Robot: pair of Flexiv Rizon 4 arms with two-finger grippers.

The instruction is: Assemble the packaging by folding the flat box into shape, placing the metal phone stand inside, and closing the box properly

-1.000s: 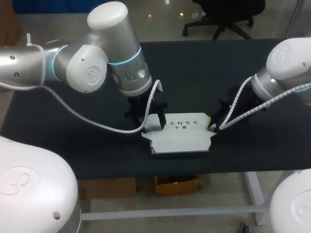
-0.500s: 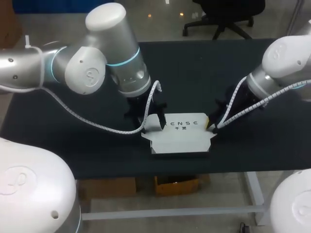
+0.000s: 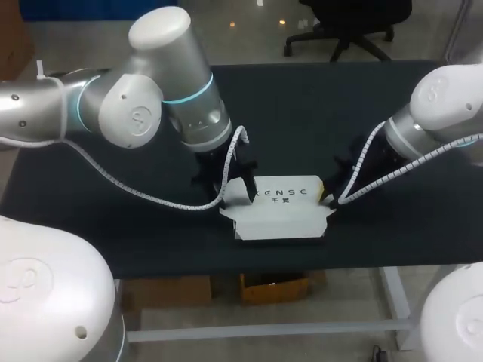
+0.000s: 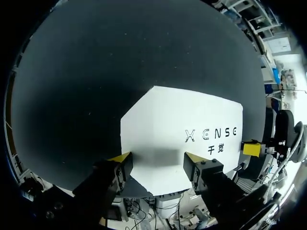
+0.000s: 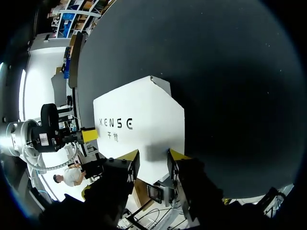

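Flat white box [image 3: 283,210]: laid unfolded on the black table [image 3: 113,226] near its front edge. It is flanked by the left gripper [image 4: 157,160] and the right gripper [image 5: 152,154] at opposite end flaps, both with fingers held apart and nothing clamped. The folding step is judged barely begun; a firm pinch on a flap is called for next, and no phone stand is seen.

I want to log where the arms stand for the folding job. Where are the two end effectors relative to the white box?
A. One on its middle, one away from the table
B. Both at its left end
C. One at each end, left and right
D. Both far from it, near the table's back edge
C: in the head view the left end effector is at the left end of the box and the right end effector is at its right end.
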